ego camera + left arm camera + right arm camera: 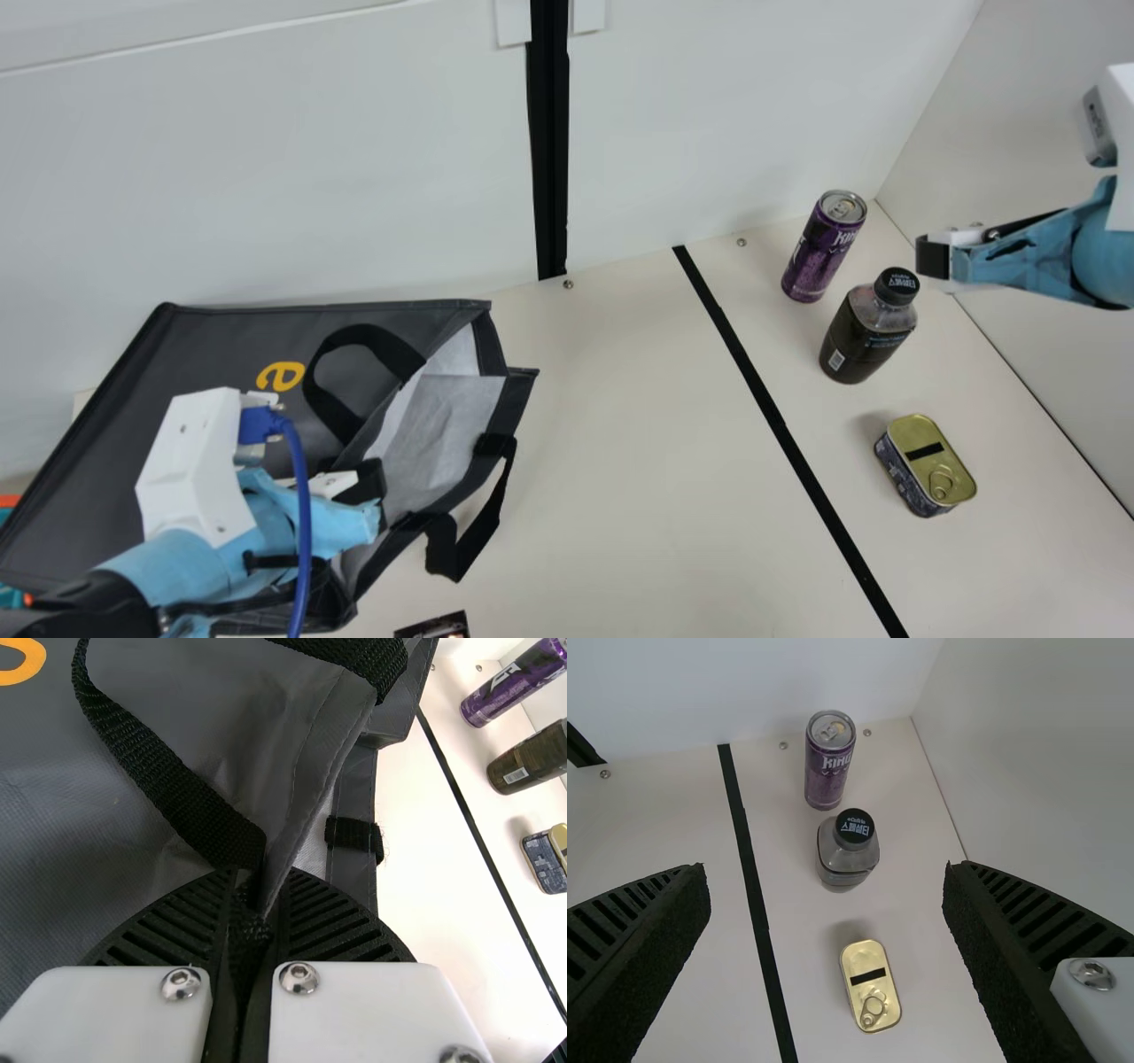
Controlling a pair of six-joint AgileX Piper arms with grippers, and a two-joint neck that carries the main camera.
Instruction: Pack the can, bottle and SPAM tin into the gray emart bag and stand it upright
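Clutching the tipped bag (213, 350) is left gripper (252, 904), right gripper (826, 875) gaping; can (819, 257), bottle (861, 344), tin (926, 465) unpacked near desk's (638, 443) right edge

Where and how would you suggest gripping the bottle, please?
Probably the wider body below the cap: the bottle stands upright, so the open right gripper could come from above and close on its left and right sides, avoiding the can behind.

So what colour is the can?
The can is purple, with a silver top. It shows best in the main view.
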